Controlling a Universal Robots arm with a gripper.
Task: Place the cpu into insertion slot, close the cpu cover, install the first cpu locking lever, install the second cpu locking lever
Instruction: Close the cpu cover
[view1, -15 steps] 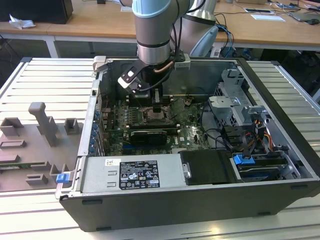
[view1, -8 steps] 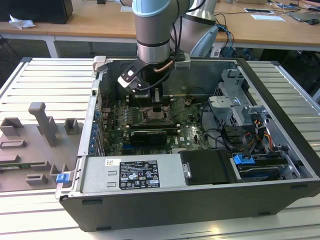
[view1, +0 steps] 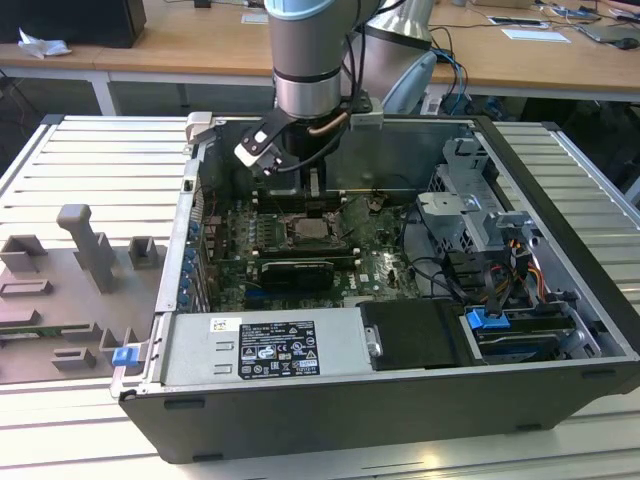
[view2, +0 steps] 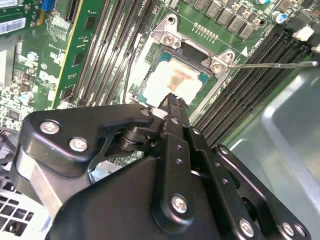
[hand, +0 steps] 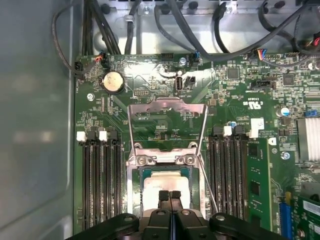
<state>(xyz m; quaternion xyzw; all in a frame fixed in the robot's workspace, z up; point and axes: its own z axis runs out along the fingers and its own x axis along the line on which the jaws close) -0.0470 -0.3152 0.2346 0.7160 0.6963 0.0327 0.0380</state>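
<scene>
Gripper (hand: 169, 195), pinched empty, over cpu (hand: 160, 181) in insertion slot (hand: 142, 173), cpu cover (hand: 150, 106) up; chip shd seat flat, unforced.

The cpu (hand: 165, 183) is seen as pale silver-grey with a warm tan smudge, and it's framed by the shiny silvery socket frame (hand: 167, 102). The motherboard (hand: 225, 100) is done in green, the memory slots (hand: 100, 185) in black with white clips, the gripper (hand: 169, 194) in plain black.
</scene>
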